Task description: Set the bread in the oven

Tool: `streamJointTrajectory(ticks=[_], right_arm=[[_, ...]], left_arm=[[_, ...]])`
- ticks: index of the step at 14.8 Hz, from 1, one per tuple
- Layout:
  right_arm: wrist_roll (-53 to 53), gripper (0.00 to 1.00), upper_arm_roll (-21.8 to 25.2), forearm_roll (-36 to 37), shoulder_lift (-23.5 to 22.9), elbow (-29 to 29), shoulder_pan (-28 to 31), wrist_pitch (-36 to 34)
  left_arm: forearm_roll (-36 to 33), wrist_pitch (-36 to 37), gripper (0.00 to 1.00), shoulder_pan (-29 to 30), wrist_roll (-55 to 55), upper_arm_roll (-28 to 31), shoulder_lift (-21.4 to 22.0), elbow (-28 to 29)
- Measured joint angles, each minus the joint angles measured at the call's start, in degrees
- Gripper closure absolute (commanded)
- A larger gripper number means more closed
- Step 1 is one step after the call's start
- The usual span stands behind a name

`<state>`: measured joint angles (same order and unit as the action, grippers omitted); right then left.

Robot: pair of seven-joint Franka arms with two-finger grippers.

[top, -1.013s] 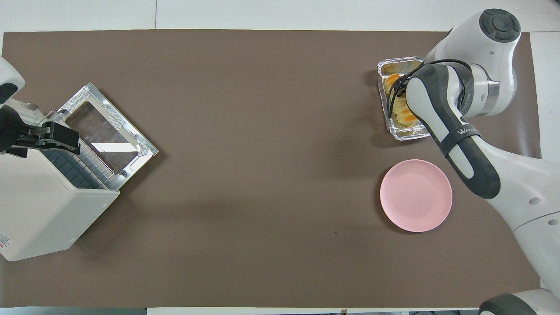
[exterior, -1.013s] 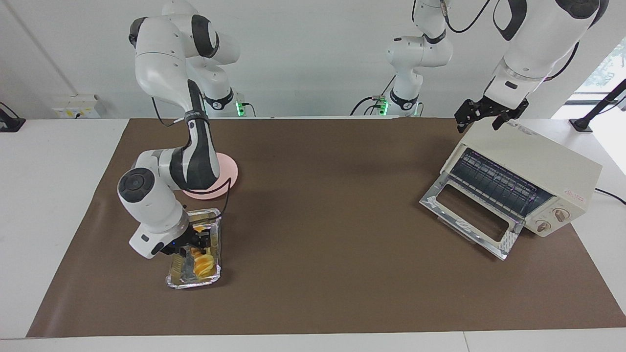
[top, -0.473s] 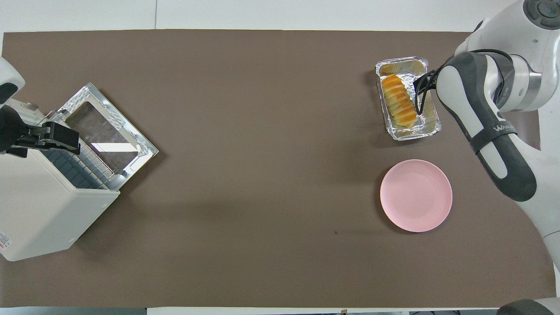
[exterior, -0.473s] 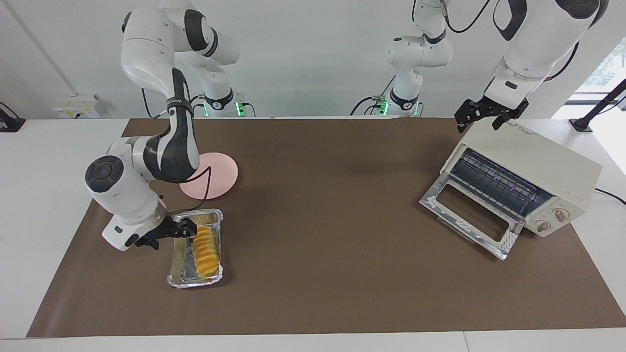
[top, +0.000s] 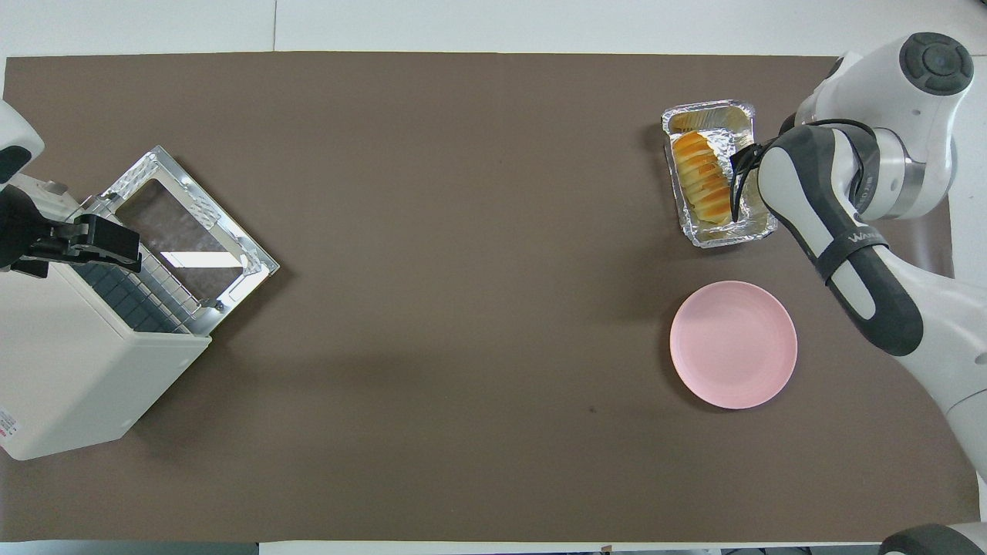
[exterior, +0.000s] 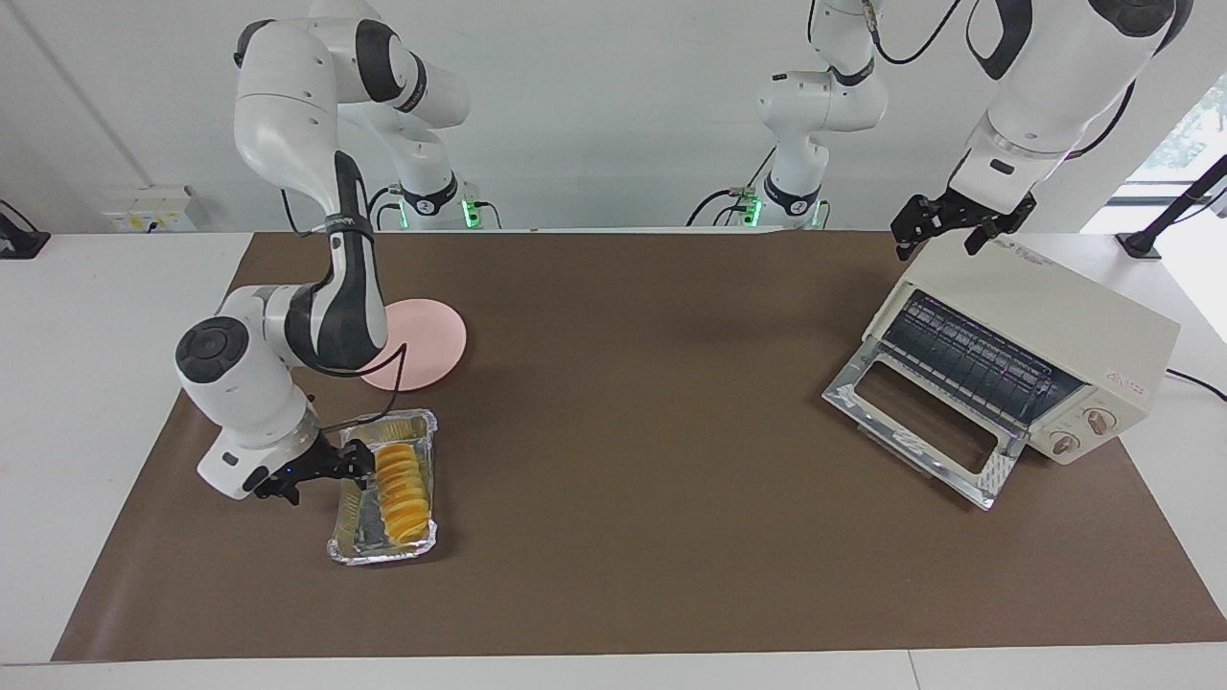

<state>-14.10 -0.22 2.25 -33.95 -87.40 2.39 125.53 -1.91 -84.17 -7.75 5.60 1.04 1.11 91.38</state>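
We see yellow-orange bread (exterior: 402, 490) with crosswise ridges in a crinkled silver foil tray (exterior: 347, 541). Plain pink plate (exterior: 427, 333). Cream-white oven (exterior: 1054, 316), dark wire rack, glass door framed in shiny silver. Brown mat (exterior: 623, 431) on a white tabletop (exterior: 86, 316). Both arms white with dark grey joints, and we note black grippers.

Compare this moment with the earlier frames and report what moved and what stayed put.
The right gripper, which was down on the bread in the foil tray a second ago, has let go and pulled off to the tray's side, open and empty. The bread lies in the tray. The left gripper stayed open over the oven, whose door stays down; the pink plate has not moved.
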Motion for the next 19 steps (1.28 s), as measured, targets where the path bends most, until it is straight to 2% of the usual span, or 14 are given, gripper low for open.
streamJointTrajectory(ticks=[1,2,3,15,19], right_arm=[[0.00,0.43,0.00,0.27,0.02,-1.16,0.00,1.31],[0.00,0.67,0.00,0.43,0.04,-1.85,0.00,1.86],[0.00,0.98,-0.01,0.46,0.12,-2.11,0.00,1.88],[0.01,1.00,-0.31,0.36,1.10,-2.50,-0.09,1.25],[0.61,1.00,-0.75,-0.60,1.58,0.61,-0.40,-5.22]], left_arm=[[0.00,0.00,0.00,0.00,0.00,0.00,0.00,0.00],[0.00,0.00,0.00,0.00,0.00,0.00,0.00,0.00],[0.00,0.00,0.00,0.00,0.00,0.00,0.00,0.00],[0.00,0.00,0.00,0.00,0.00,0.00,0.00,0.00],[0.00,0.00,0.00,0.00,0.00,0.00,0.00,0.00]])
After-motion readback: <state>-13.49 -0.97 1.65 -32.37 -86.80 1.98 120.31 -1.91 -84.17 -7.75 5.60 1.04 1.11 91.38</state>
